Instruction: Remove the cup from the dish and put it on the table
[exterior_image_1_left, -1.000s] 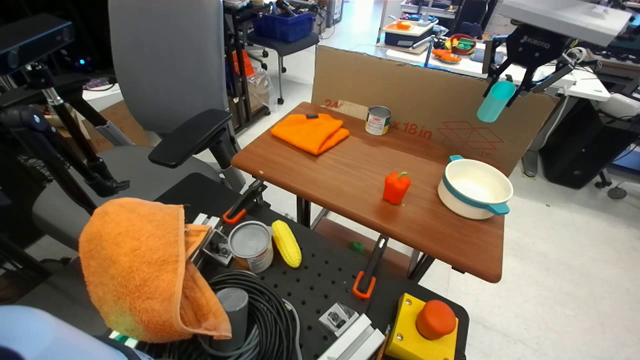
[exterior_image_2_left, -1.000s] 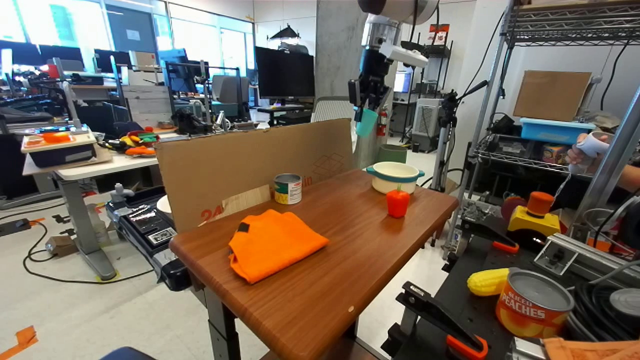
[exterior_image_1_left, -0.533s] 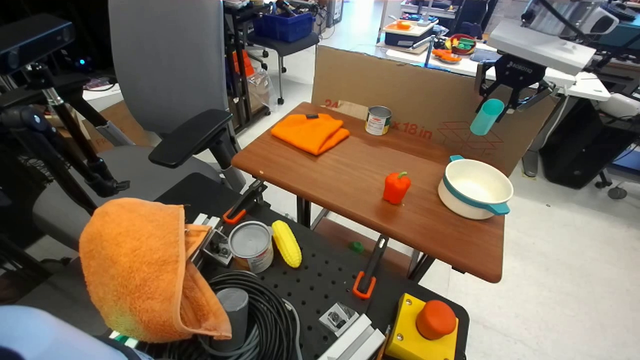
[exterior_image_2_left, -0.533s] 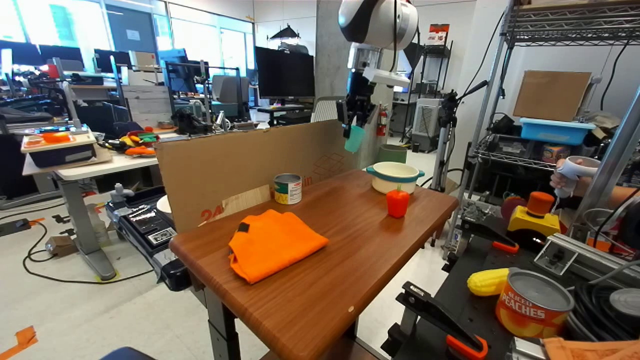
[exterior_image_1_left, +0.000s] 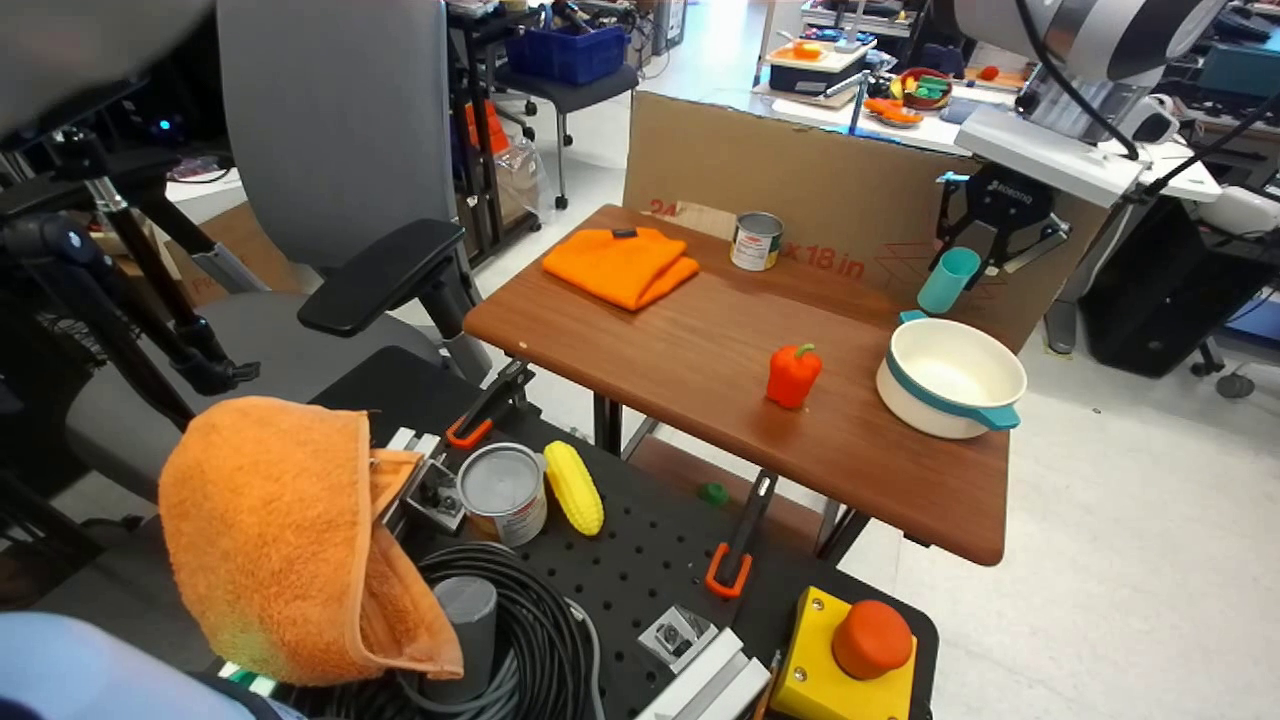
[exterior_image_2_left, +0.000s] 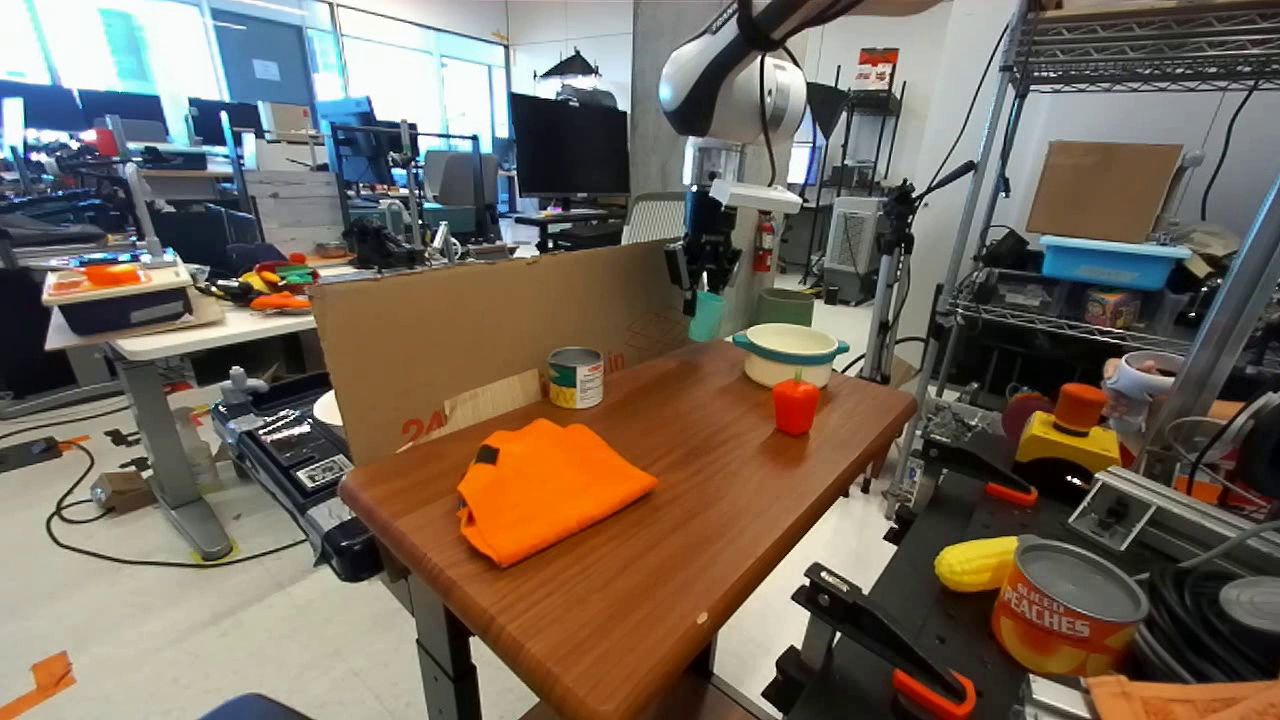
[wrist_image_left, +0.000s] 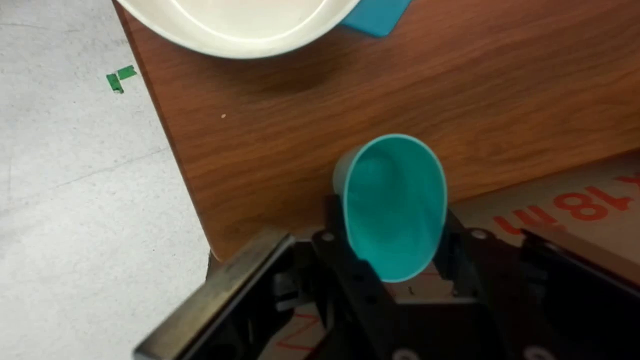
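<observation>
The robot arm, push-button box, wire shelving and seemingly monitors, blurred far back, mark a lab.

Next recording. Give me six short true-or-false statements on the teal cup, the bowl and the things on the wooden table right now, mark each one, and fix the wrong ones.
1. The gripper holds the teal cup. True.
2. The cream bowl stands on the wooden table. True.
3. The cup is inside the bowl. False: it is held outside the bowl, and the wrist view shows a gap between them.
4. The cup's mouth faces down. False: it faces upward, with the cup tilted.
5. A red pepper, a can and an orange cloth are on the table. True.
6. The pepper rests on the cloth. False: it stands on the tabletop, nearer the bowl.
</observation>
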